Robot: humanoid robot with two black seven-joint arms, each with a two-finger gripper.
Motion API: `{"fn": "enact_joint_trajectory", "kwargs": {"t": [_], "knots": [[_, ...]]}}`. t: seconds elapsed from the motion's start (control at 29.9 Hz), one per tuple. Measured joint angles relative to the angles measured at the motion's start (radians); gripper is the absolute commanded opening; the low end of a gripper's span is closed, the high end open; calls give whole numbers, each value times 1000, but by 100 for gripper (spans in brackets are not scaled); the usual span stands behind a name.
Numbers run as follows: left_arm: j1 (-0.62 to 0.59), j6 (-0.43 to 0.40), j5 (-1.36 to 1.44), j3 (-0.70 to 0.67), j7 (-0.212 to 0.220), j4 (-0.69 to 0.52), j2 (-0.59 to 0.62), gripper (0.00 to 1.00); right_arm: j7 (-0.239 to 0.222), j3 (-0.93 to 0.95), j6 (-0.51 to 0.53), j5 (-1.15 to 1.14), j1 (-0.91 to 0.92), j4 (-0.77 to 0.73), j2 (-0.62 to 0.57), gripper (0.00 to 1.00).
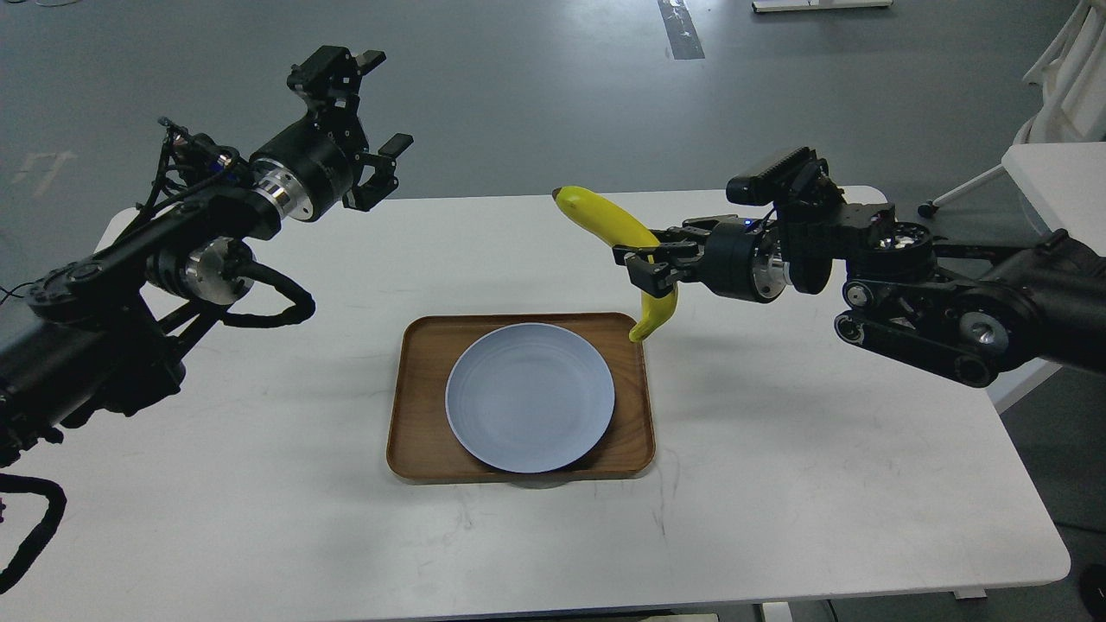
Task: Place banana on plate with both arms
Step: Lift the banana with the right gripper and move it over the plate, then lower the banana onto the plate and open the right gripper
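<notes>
While the plate [530, 397] sits bare in the tray [415, 415], right gripper [644, 257] clamps banana [609, 223]; left gripper [380, 108] gapes.

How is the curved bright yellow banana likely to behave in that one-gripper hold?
The curved bright yellow banana probably stays stiff: held near its middle by the right gripper, neither end droops. Its smooth skin may let it slip or swing within the fingers, since the lower end hangs free over the brown wooden tray. It is likely soft enough to bruise under a hard squeeze.

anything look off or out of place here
Nothing is spilled or damaged. The plate sits fully inside the wooden tray. The right gripper holds the banana in the air; the left gripper is open and empty.
</notes>
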Motion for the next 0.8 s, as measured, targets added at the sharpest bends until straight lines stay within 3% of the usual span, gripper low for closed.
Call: {"fn": "enact_joint_trajectory", "kwargs": {"t": [0.3, 0.8], "knots": [[1, -2, 0, 0, 0, 0, 27, 98, 1, -86, 34, -1, 3, -16, 124, 0], [27, -15, 0, -1, -23, -9, 60, 98, -4, -175, 60, -4, -2, -106, 177, 0]]}}
